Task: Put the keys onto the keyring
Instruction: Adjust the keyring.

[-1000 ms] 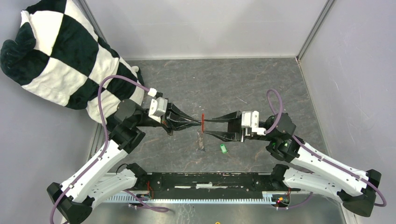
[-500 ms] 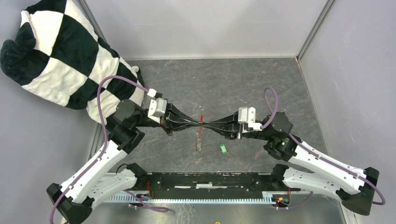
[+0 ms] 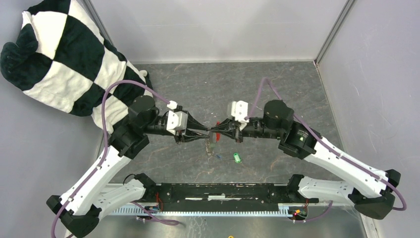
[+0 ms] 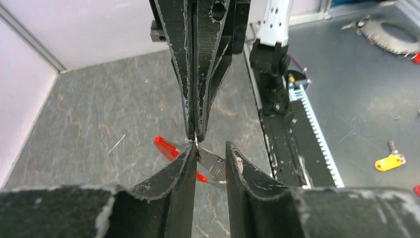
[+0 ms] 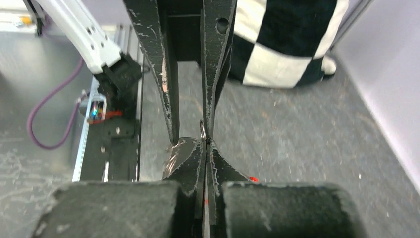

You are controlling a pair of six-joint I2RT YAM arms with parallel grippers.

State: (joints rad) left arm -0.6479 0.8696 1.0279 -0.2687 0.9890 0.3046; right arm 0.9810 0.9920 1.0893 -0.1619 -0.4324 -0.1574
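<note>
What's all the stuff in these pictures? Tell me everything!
Thin silver keyring with red plastic tag: one, silver and red, in the air between the grippers.
Small metal key with green plastic head: one, green, on the table.
Key with yellow head: one, yellow, beyond the black rail.
Black-and-white checked plush cloth: one, far-left corner.
Grey mottled table: one, under the arms.
Left gripper: one, black, open beside the keyring.
Right gripper: one, black, shut on the keyring.
</note>
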